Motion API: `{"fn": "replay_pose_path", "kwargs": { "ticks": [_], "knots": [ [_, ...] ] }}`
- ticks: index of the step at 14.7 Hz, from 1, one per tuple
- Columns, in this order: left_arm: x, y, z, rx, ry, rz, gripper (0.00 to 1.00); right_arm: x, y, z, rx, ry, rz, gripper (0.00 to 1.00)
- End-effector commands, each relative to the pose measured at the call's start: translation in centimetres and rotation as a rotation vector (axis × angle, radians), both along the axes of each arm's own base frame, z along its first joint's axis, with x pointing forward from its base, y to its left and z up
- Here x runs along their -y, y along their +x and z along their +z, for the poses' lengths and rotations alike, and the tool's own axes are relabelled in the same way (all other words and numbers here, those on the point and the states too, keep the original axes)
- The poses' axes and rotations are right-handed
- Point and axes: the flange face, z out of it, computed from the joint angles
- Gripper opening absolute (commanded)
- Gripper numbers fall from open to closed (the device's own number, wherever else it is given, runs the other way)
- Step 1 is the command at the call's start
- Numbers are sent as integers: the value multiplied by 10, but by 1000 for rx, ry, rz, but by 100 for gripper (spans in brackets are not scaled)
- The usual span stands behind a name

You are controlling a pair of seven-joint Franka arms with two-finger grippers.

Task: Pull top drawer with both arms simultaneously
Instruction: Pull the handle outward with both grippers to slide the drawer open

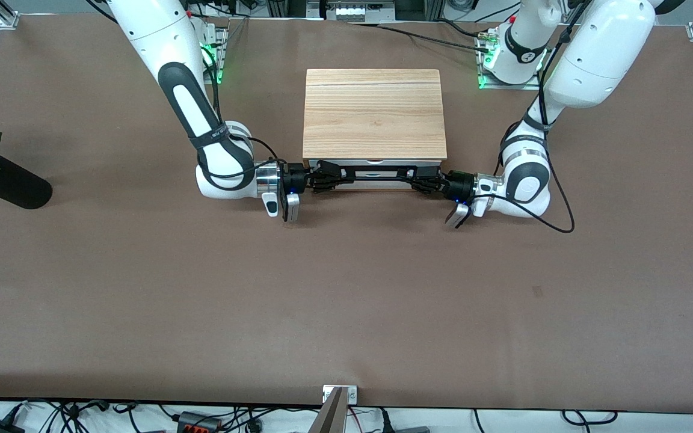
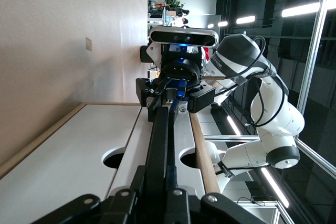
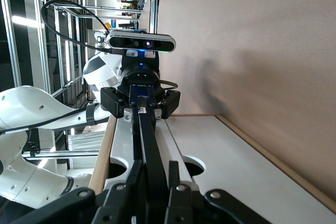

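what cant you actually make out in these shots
- Inside of the top drawer: front view, hidden under the cabinet's wood top.
- Right gripper and left gripper fingertips on the handle: too small in the front view; black against the black handle in each own wrist view.
- Vase: cut off by the front view's edge.

No readable text, label, brand or number is showing in any view. Small dark marks are sitting on the left arm's base (image 1: 527, 57) and on its band in the right wrist view, but they are staying illegible.
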Motion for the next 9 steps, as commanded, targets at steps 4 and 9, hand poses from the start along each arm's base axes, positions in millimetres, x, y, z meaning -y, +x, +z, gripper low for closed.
{"fn": "replay_pose_path", "kwargs": {
  "ticks": [4, 9],
  "knots": [
    [-9, 3, 2, 0, 9, 48, 1, 2, -4, 6, 28, 41, 6, 16],
    [-9, 15, 7, 11, 6, 56, 1, 5, 15, 16, 94, 61, -7, 16]
  ]
}}
